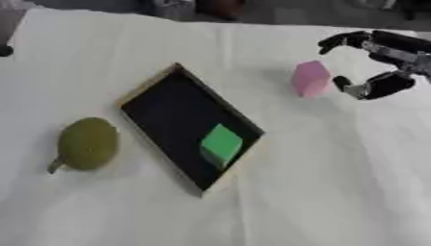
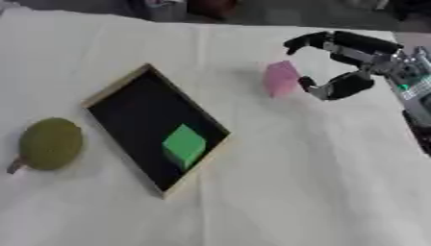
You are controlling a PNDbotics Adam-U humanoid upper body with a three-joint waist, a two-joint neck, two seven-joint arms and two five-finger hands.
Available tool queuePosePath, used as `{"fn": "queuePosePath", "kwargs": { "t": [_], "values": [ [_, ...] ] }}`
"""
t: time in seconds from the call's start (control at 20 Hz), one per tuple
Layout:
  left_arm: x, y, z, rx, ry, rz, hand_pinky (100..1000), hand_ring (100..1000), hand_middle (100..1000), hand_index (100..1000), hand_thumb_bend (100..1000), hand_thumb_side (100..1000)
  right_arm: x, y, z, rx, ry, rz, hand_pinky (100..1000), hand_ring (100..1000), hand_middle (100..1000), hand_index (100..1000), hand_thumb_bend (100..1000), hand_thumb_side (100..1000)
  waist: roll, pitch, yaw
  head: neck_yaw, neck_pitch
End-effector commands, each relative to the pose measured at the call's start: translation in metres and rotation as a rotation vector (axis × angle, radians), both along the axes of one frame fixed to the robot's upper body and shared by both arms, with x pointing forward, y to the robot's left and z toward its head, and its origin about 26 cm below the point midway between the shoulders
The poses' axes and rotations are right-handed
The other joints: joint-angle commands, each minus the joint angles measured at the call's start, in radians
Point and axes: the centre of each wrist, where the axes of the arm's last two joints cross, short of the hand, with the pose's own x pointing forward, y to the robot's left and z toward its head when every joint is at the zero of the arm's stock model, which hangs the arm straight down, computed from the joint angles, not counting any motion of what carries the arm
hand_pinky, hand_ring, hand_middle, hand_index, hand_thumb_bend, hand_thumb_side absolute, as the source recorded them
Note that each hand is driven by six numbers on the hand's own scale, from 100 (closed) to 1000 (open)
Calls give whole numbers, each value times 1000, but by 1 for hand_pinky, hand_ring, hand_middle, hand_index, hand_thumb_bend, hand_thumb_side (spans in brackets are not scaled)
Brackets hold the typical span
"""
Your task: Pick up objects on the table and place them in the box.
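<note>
Pink block [image 1: 310, 79] at 2 o'clock of box [image 1: 150, 85]; right hand [image 1: 374, 67] spread beside it, next pinch and lift.

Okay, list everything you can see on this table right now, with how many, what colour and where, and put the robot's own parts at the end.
Table: one, covered in white cloth, filling the view.
Box: one shallow tray, black inside with a pale wooden rim, set at an angle at centre.
Green block: one, green, inside the box near its lower corner.
Pink block: one, pink, on the cloth right of the box, beside the right hand.
Pear-like fruit: one, olive green, on the cloth left of the box.
Right hand: one, black, upper right, fingers and thumb spread beside the pink block, not closed on it.
Left hand: only a fingertip in view, at the left edge.
</note>
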Motion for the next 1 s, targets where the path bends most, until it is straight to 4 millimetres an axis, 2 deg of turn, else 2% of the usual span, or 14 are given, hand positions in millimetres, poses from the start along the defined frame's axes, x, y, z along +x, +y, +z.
{"fn": "queuePosePath", "kwargs": {
  "t": [0.05,0.65,1.0],
  "values": [
    [-3,2,11,36,-40,4,676,802,794,813,100,647,-7,-11,24,-16,-56,-28,1000,1000,833,983,100,148,2,-15,2,-4,-13],
    [-3,2,12,58,-44,1,673,805,797,814,100,657,-12,-7,40,-77,-86,1,1000,1000,875,1000,100,154,-8,15,16,-14,11],
    [-3,2,11,67,-38,0,672,806,798,814,100,655,-14,-9,44,-91,-60,20,1000,1000,884,1000,100,100,-14,17,19,-12,16]
  ]
}}
